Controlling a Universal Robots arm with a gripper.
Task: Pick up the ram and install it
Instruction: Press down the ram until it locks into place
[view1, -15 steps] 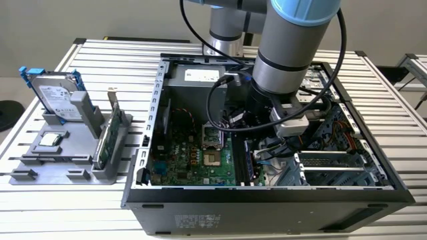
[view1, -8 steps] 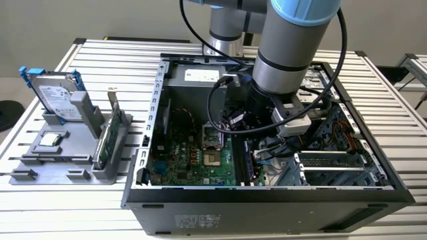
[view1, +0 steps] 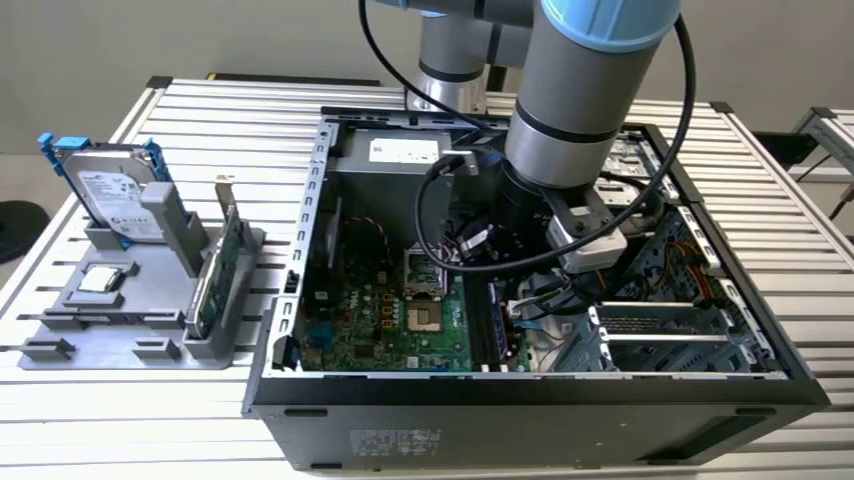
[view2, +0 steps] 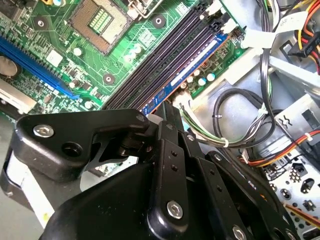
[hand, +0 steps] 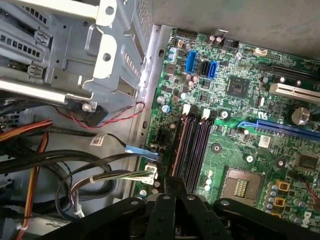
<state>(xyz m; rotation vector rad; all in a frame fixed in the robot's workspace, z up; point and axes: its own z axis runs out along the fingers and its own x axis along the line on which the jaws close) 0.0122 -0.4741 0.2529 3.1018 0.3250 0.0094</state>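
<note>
The gripper (view2: 172, 112) reaches into the open computer case (view1: 307, 250), clenched edgewise on the ram (view2: 192, 67), which sits upright along a motherboard memory slot (hand: 192, 145), aligned for seating.

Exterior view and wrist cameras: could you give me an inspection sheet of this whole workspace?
Surface: slatted metal table carrying an open PC case.
Job's things: ram lying along the memory slot nearest the motherboard's edge.
Clutter: grey holder with hard drive and green card.
Gripper: gripper low inside the case, at the ram's end.
Cables: bundles beside the board.
Surroundings: another table at the exterior view's right.
</note>
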